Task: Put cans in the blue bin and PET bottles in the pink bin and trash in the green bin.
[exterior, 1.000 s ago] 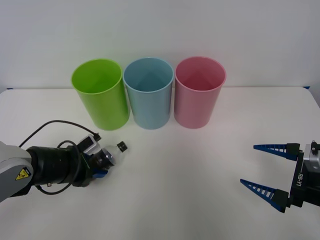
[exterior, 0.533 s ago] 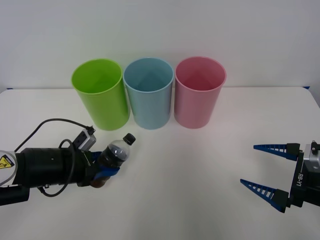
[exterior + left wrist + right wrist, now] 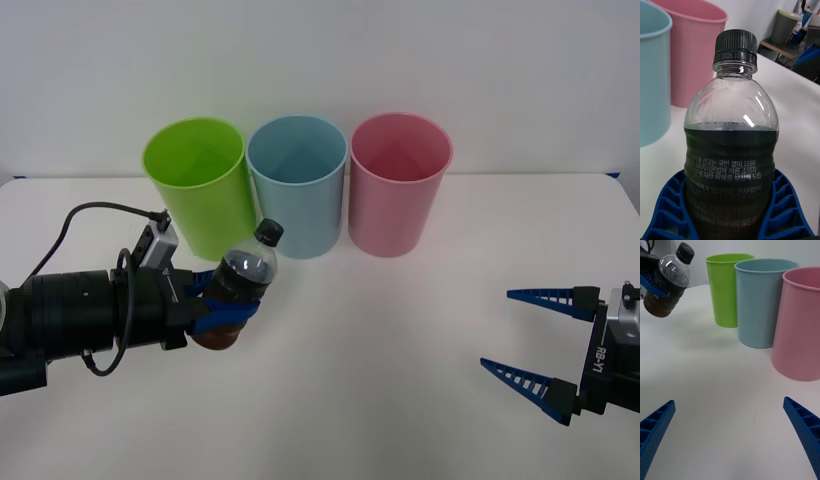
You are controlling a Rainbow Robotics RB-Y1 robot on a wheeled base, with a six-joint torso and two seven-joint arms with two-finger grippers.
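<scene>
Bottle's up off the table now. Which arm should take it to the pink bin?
Left, probably. The left gripper is already shut on the PET bottle, lifted before the green bin. The right gripper hangs open and empty, nearer the pink bin, so a handover seems needless.

Open table (image 3: 400, 330) between the claws; three touching bins, seemingly gapless, wall the far edge

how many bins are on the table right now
3, in a row at the table's far side: green bin on the robot's left, blue bin in the middle, pink bin on the right.
</scene>
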